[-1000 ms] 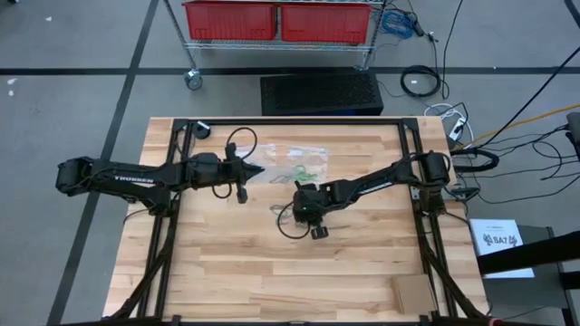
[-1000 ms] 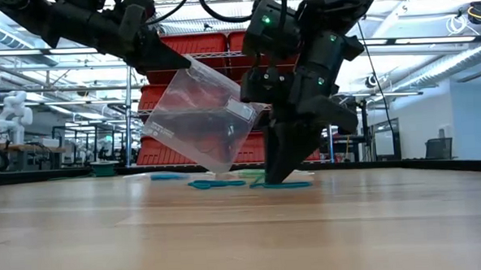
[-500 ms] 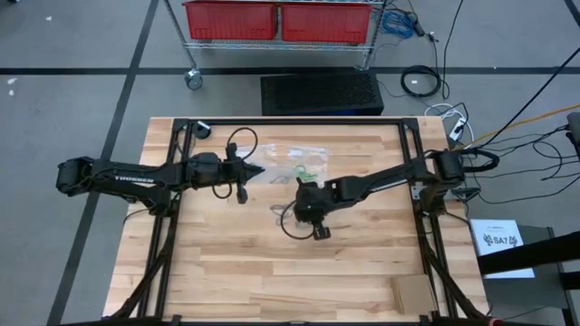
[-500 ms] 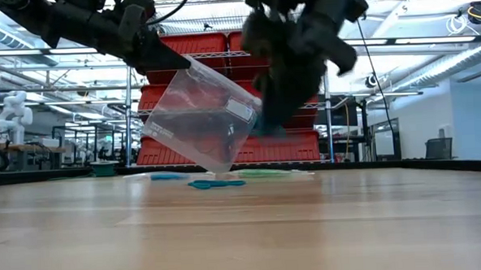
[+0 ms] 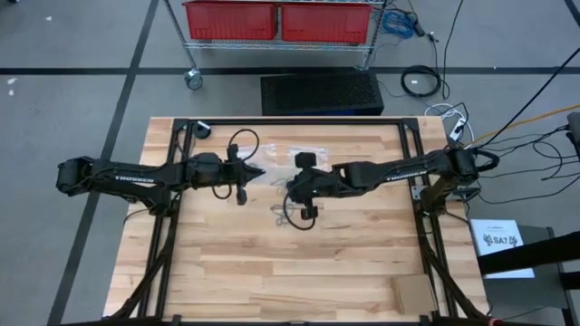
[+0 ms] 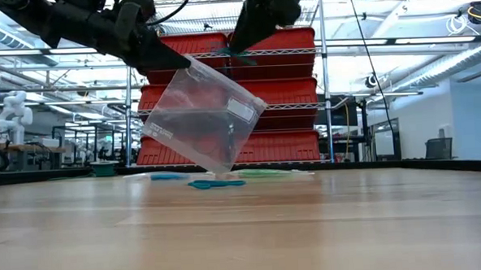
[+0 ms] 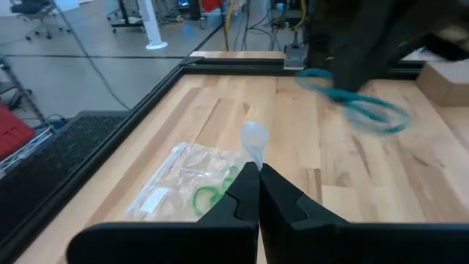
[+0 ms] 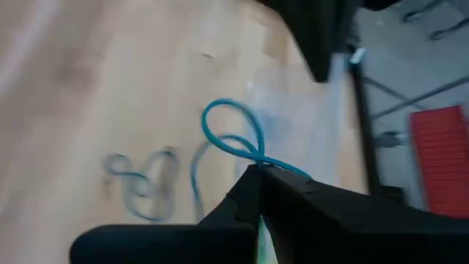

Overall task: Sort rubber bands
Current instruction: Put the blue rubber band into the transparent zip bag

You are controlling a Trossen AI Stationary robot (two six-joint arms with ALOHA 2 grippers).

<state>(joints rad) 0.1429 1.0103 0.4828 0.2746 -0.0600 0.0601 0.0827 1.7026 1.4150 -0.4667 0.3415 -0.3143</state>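
**Blue loop pinched, bag held up**

Bright blue rubber, a thin loop (image 8: 233,139), hangs from my right gripper (image 8: 256,176), whose fingers are pressed together on it. In the low view that gripper (image 6: 235,47) is raised well above the wooden table (image 6: 310,230), and a bit of the band (image 6: 239,54) shows at its tip. From above, the right gripper (image 5: 294,186) sits near the middle of the table, just beside my left gripper (image 5: 258,171).

My left gripper (image 7: 258,174) has its fingers closed on the edge of a clear plastic bag (image 6: 203,116), which hangs tilted in the air with its lower corner near the tabletop. The held band (image 7: 352,103) appears blurred in the left wrist view, beyond that pinch.

The other rubber bands lie on the wood under and behind the hanging bag: blue ones (image 6: 217,183) and green ones (image 6: 267,174) in the low view. A second clear bag (image 7: 187,183) lies flat on the table with green loops (image 7: 212,192) on or inside it; I cannot tell which.
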